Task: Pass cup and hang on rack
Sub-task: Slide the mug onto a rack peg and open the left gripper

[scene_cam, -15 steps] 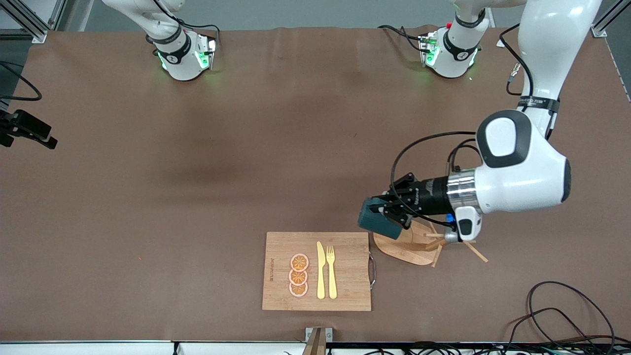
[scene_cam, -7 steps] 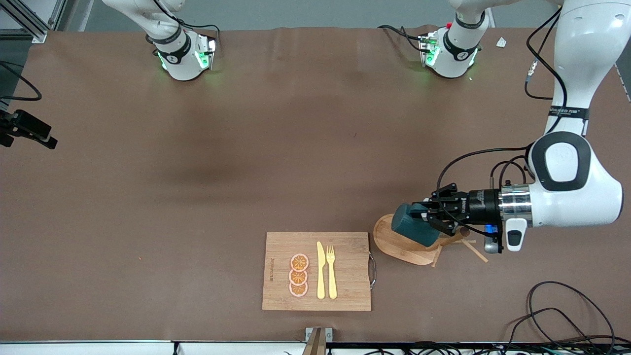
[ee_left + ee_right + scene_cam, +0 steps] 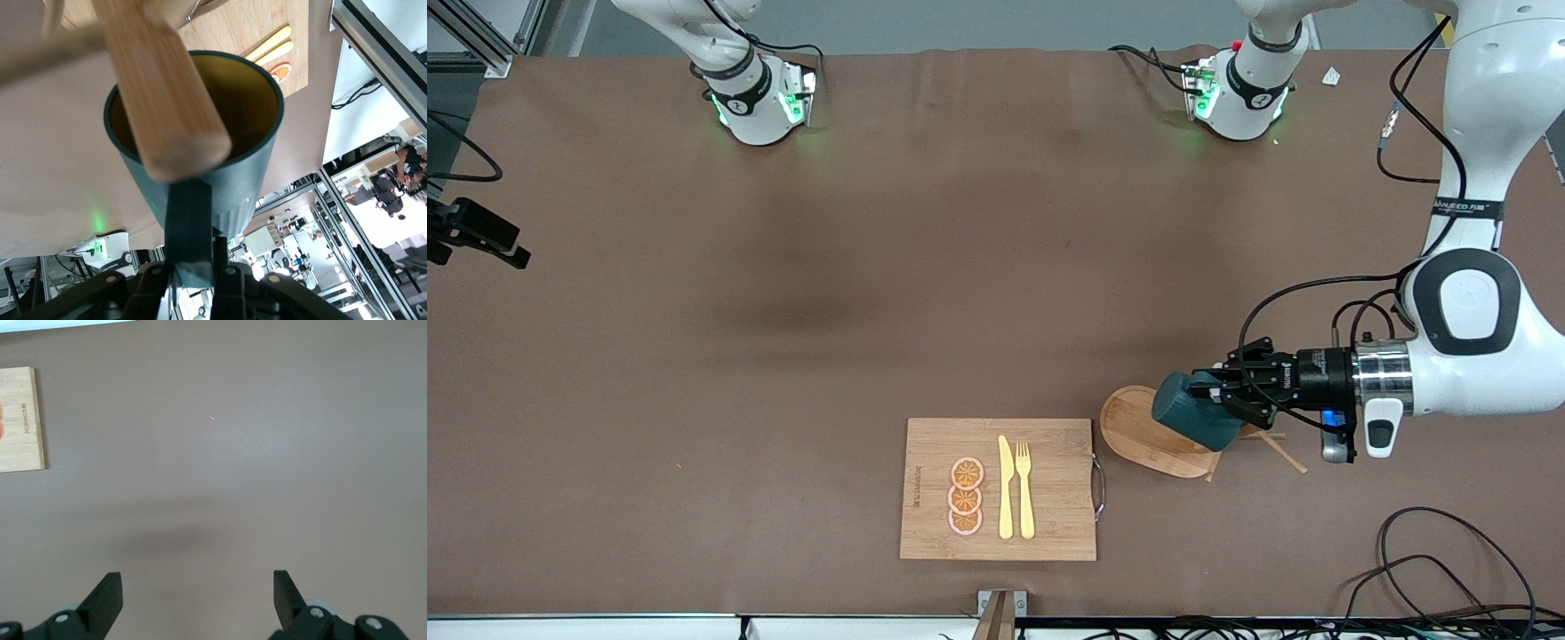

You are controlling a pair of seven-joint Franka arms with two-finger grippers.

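Hanging step in hand. Left pincer (image 3: pixel 1221 397) pinches the cup (image 3: pixel 1193 413) by its handle, held sideways over the rack (image 3: pixel 1138 436), post tip at its mouth. Right pincer (image 3: pixel 197 600) waits, spread, above bare tabletop (image 3: pixel 925 267). Next: slide mouth over the post, then release.

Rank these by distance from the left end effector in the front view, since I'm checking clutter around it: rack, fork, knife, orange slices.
From the left end effector, holding the cup:
1. Rack, directly under it.
2. Fork, on the cutting board.
3. Knife, beside the fork.
4. Orange slices, toward the right arm's end.
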